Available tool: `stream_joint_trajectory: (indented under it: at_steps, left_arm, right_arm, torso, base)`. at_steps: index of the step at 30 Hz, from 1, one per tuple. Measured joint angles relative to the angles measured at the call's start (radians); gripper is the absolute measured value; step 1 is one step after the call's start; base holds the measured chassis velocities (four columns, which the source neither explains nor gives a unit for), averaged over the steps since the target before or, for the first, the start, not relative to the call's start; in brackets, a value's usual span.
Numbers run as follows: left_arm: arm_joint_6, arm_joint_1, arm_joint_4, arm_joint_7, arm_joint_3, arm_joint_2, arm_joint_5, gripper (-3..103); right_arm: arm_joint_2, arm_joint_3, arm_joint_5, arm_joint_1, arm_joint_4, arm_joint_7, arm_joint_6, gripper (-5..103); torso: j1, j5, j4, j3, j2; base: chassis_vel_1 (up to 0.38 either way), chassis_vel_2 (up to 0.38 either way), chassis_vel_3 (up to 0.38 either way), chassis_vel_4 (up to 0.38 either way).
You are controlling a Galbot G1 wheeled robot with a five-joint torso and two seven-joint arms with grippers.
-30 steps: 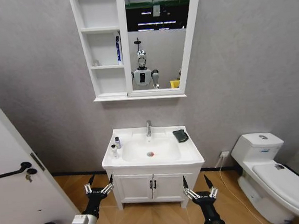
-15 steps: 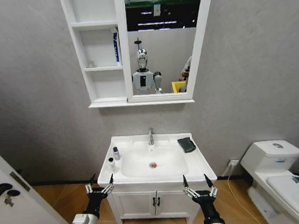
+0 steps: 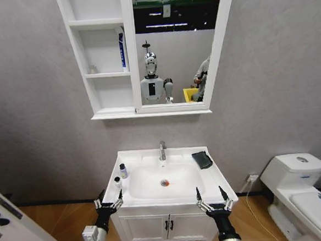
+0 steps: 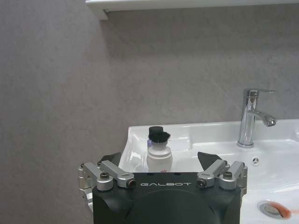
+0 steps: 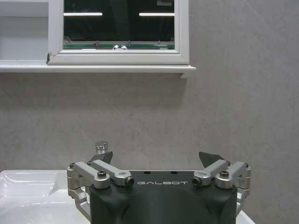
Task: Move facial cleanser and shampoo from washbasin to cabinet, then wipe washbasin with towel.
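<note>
1. Grey textured wall [image 3: 35,135] ran behind everything, and a white door [image 3: 13,224] with a dark handle cut into the lower left corner of the head view.
2. Low at the left, the left gripper [image 3: 108,199] hung just in front of the washbasin's front left corner, its fingers spread wide and holding nothing; the left wrist view showed the same gripper [image 4: 161,158] parted, pointed at a bottle.
3. On the washbasin's left rim stood two small bottles: a white bottle with a black cap [image 3: 117,182] nearer the front, and a darker-capped bottle [image 3: 123,171] just behind it, close together.
4. Above them, the cabinet [image 3: 75,60] hung on the wall; a blue and white tube [image 3: 121,49] stood upright in its middle niche against the right side.
5. The washbasin [image 3: 171,199] sat on a white two-door vanity [image 3: 168,226], with the chrome tap [image 3: 162,150] at the back centre and the red-ringed drain [image 3: 164,182] in the bowl.
6. The towel [image 3: 202,159] lay folded on the washbasin's right rear corner.
7. The right gripper [image 3: 210,196] hovered by the washbasin's front right edge, fingers apart and empty.
8. A white toilet [image 3: 300,190] stood at the far right.
</note>
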Motion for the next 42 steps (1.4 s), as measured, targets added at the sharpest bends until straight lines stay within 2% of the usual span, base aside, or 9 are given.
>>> stream_joint_trajectory:
  at_steps: [14, 27, 30, 31, 32, 37, 40, 41, 42]
  left_arm:
    - [0.012, -0.132, 0.182, -0.001, 0.041, 0.009, 0.001, 90]
    - [-0.020, -0.263, 0.333, 0.003, 0.050, -0.020, 0.028, 93]
    - [-0.034, -0.285, 0.353, 0.019, 0.047, -0.014, 0.029, 89]
    - [-0.036, -0.290, 0.356, 0.024, 0.046, -0.008, 0.028, 77]
    - [-0.036, -0.290, 0.356, 0.024, 0.046, -0.008, 0.028, 77]
    - [-0.036, -0.288, 0.358, 0.030, 0.041, -0.002, 0.028, 61]
    - [-0.041, -0.279, 0.356, 0.038, 0.036, -0.003, 0.030, 44]
    - [-0.041, -0.279, 0.356, 0.038, 0.036, -0.003, 0.030, 44]
    - [-0.043, -0.275, 0.351, 0.041, 0.036, -0.005, 0.031, 39]
  right_arm:
    - [-0.010, 0.005, 0.000, 0.000, -0.018, -0.014, 0.014, 100]
    - [-0.011, 0.017, -0.001, -0.019, -0.030, -0.015, 0.031, 100]
    - [-0.013, 0.020, -0.001, -0.021, -0.032, -0.015, 0.035, 100]
    - [-0.013, 0.021, 0.000, -0.021, -0.034, -0.014, 0.037, 100]
    - [-0.013, 0.021, 0.000, -0.021, -0.034, -0.014, 0.037, 100]
    - [-0.011, 0.017, 0.000, -0.015, -0.040, -0.009, 0.037, 100]
    - [-0.010, 0.013, 0.000, -0.003, -0.044, -0.003, 0.036, 100]
    - [-0.010, 0.013, 0.000, -0.003, -0.044, -0.003, 0.036, 100]
    - [-0.012, 0.013, 0.001, 0.000, -0.043, 0.000, 0.035, 100]
  torso:
    - [0.001, 0.0000, 0.0001, 0.000, 0.000]
    - [0.001, 0.0000, 0.0001, 0.000, 0.000]
    - [0.001, 0.0000, -0.0001, 0.000, 0.000]
    - [0.001, 0.0000, 0.0001, 0.000, 0.000]
    - [0.001, 0.0000, 0.0001, 0.000, 0.000]
    - [0.001, 0.0000, 0.0002, 0.000, 0.000]
    - [0.001, 0.0000, 0.0002, 0.000, 0.000]
    - [0.001, 0.0000, 0.0002, 0.000, 0.000]
    - [0.001, 0.0000, 0.0002, 0.000, 0.000]
  base:
    - [0.000, 0.000, 0.000, 0.000]
    - [0.000, 0.000, 0.000, 0.000]
    - [0.000, 0.000, 0.000, 0.000]
    - [0.000, 0.000, 0.000, 0.000]
    - [0.000, 0.000, 0.000, 0.000]
    - [0.000, 0.000, 0.000, 0.000]
    - [0.000, 0.000, 0.000, 0.000]
    - [0.000, 0.000, 0.000, 0.000]
    - [0.000, 0.000, 0.000, 0.000]
